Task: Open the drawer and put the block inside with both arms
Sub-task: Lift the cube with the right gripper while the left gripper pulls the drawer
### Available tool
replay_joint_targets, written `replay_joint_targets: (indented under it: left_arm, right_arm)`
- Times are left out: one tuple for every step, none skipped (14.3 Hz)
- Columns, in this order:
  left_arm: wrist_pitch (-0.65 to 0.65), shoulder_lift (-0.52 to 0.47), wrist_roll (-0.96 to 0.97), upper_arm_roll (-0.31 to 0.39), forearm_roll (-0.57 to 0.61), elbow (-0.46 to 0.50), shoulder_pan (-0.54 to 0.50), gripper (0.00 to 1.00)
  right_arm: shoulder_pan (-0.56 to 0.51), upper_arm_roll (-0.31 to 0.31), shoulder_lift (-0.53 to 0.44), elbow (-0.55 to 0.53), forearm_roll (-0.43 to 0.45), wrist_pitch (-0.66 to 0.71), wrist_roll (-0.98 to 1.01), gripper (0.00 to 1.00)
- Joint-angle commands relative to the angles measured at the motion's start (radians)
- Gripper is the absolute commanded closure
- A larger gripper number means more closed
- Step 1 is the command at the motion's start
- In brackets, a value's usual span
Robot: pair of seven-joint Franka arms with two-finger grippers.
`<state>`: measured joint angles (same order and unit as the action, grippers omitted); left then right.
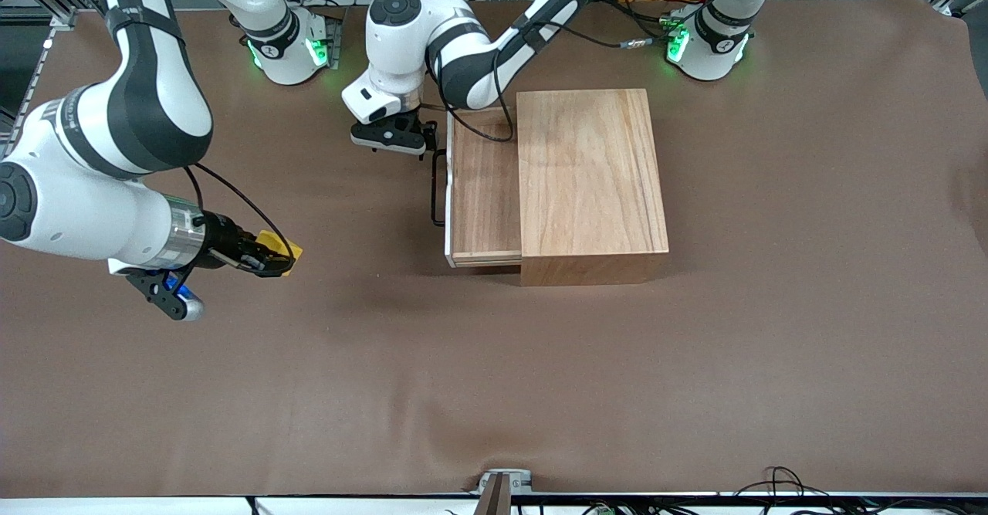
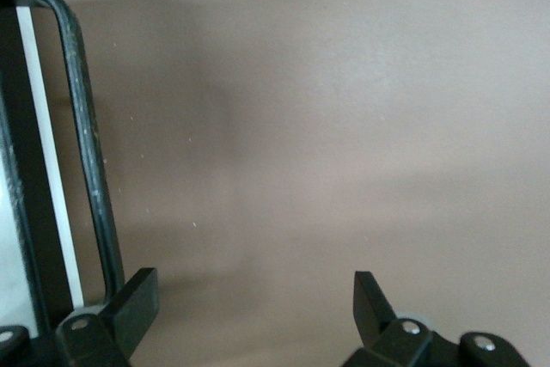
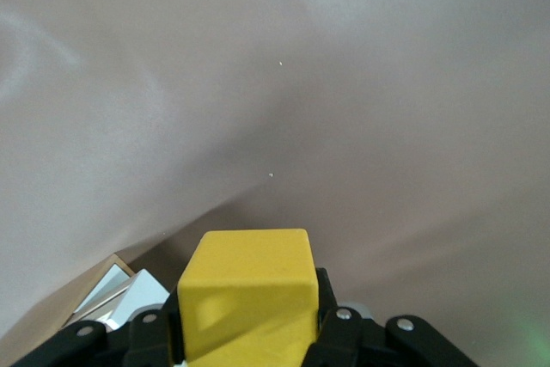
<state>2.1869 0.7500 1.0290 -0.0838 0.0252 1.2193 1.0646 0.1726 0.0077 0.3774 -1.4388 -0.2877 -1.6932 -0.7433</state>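
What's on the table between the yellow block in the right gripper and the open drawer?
Nothing: the front view shows only bare brown cloth between the block, clamped in the right gripper, and the drawer.

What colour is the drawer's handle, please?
Black; the handle shows best in the left wrist view.

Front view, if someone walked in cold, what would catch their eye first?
Probably the yellow block, clamped in the right gripper above the brown table toward the right arm's end. Next, the big wooden box mid-table with its drawer pulled partly out. The left gripper, fingers open, is just outside the drawer's black wire handle.
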Motion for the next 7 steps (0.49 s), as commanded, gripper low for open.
replay_joint_targets:
  left_arm:
    - [-0.137,-0.14,0.011,0.013,-0.031,0.014,-0.006,0.0]
    - [-0.168,-0.177,0.0,0.016,-0.024,0.02,-0.015,0.0]
    - [-0.211,-0.207,-0.001,0.016,-0.021,0.028,-0.035,0.0]
    - [-0.246,-0.228,-0.004,0.018,-0.018,0.028,-0.052,0.0]
    - [-0.281,-0.247,-0.01,0.018,-0.017,0.031,-0.069,0.0]
    - [-0.332,-0.268,-0.029,0.019,-0.017,0.031,-0.089,0.0]
    - [-0.376,-0.285,-0.067,0.019,-0.017,0.031,-0.118,0.0]
  right_arm:
    - [0.005,0.02,-0.014,0.003,-0.018,0.026,-0.115,1.0]
    - [0.008,0.024,-0.014,0.002,-0.018,0.026,-0.157,1.0]
    - [0.019,0.026,-0.015,0.001,-0.018,0.029,-0.191,1.0]
    - [0.04,0.026,-0.018,0.001,-0.016,0.038,-0.211,1.0]
    - [0.057,0.025,-0.02,0.001,-0.016,0.046,-0.226,1.0]
    - [0.074,0.025,-0.02,0.001,-0.015,0.05,-0.247,1.0]
    - [0.09,0.023,-0.029,-0.002,-0.015,0.052,-0.269,1.0]
